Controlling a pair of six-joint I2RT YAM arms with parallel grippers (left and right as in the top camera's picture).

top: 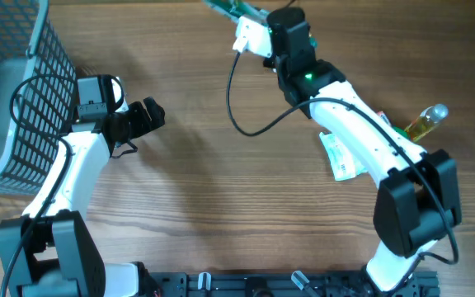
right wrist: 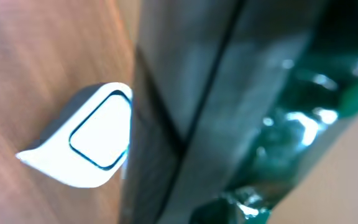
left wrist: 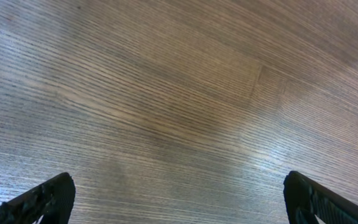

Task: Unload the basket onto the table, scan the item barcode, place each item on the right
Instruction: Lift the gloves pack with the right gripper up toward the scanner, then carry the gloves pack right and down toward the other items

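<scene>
- Green packet (top: 223, 7): shiny, crinkled foil, dark green with bright glints. In the overhead view it sits at the 12 o'clock edge of the bench (top: 204, 181), partly cut off by the frame. No barcode can be made out in any view.
- In the right wrist view the green packet (right wrist: 303, 118) fills the 3 o'clock side, blurred and very close to the lens.
- Right hand (top: 256, 16): closed tight on the green packet, which sticks out toward 11 o'clock.
- Right arm: stretched long from its base at 5 o'clock up to 12 o'clock, with a green light lit on the wrist. A black cable loops off the wrist toward 9 o'clock and back.
- White device (right wrist: 86, 146): seen in the right wrist view only, at 8 o'clock of the grey fingers (right wrist: 185, 93). It has a rounded body with a dark rounded-square outline on its face and lies on the wood. Whether it touches the packet is unclear.
- Left hand (top: 150, 115): jaws wide apart, holding nothing, at about 9 o'clock on the bench and pointing toward 3 o'clock.
- The left wrist view shows only bare wood grain between the two black fingers (left wrist: 42, 200).
- Left arm: bent, rising from its base at 7 o'clock, just beside the mesh basket (top: 11, 99).
- White pouch (top: 341, 158) lies partly under the right arm at 4 o'clock.
- Small bottle (top: 427, 121) of yellow liquid lies at 3 o'clock.
</scene>
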